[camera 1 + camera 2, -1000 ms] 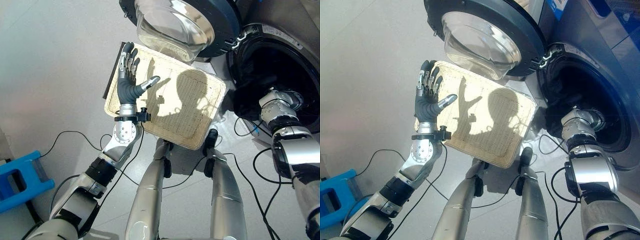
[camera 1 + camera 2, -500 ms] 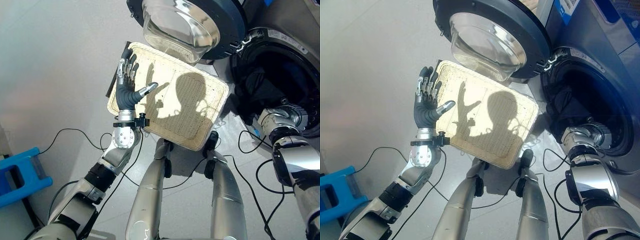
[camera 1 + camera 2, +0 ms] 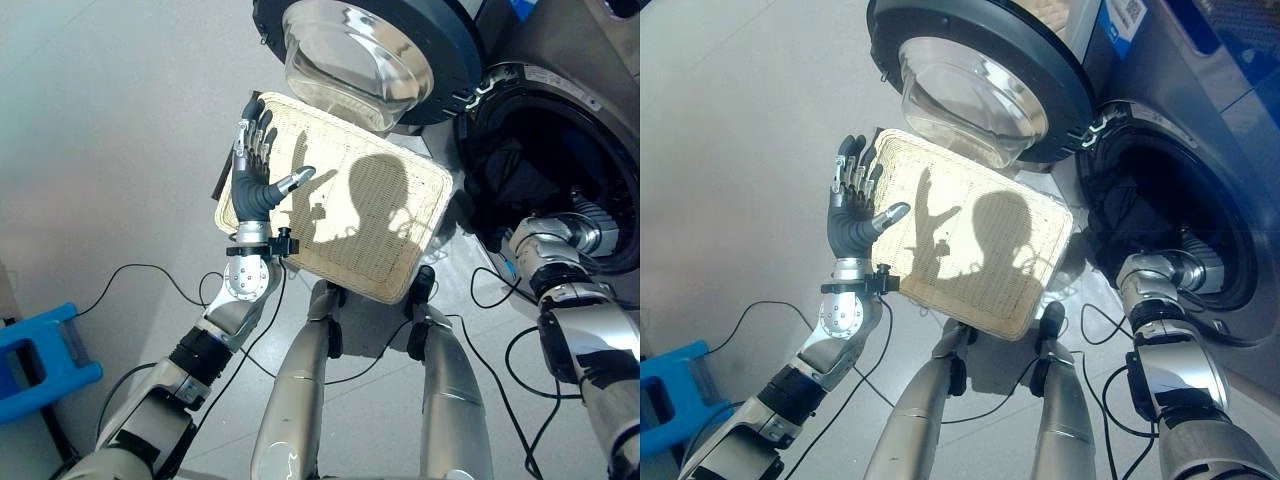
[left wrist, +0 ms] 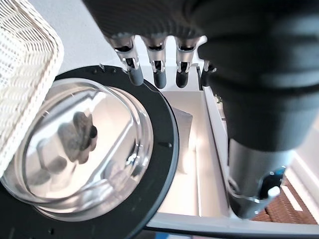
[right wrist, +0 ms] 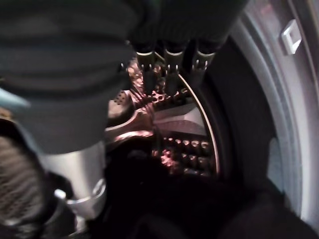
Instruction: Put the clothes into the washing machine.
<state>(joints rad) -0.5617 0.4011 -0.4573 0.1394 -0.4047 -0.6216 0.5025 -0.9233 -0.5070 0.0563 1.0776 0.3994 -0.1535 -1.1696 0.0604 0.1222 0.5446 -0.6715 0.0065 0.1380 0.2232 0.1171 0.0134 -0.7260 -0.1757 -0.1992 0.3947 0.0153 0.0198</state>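
Right hand sits at the washer's open mouth, lower right of the eye views, wrist at the drum rim; its wrist view looks past short, relaxed fingers into the drum, nothing held

Clothes: dark heap inside the drum opening, right of frame, lying against the near-left part of the opening, just above the right wrist; cannot tell whether the fingers touch the cloth

Left hand, left of centre, raised palm-open, fingers spread and straight, thumb out toward the basket; holds nothing. It hangs over the basket's left edge; contact cannot be told. Its wrist view shows dark fingertips straight, above the door glass

Basket: flat, pale wicker, rectangular with rounded corners, centre of frame, tilted so one corner points to the lower middle. No clothes in it; shadows lie across the weave

Washer: grey front-loader, upper right. Door swung wide, dark ring round a clear domed glass bowl, top centre, its lower edge overlapping the basket's upper edge in the eye views

Blue plastic stool at lower left edge, on the floor, well apart from the basket. Floor is light grey and smooth
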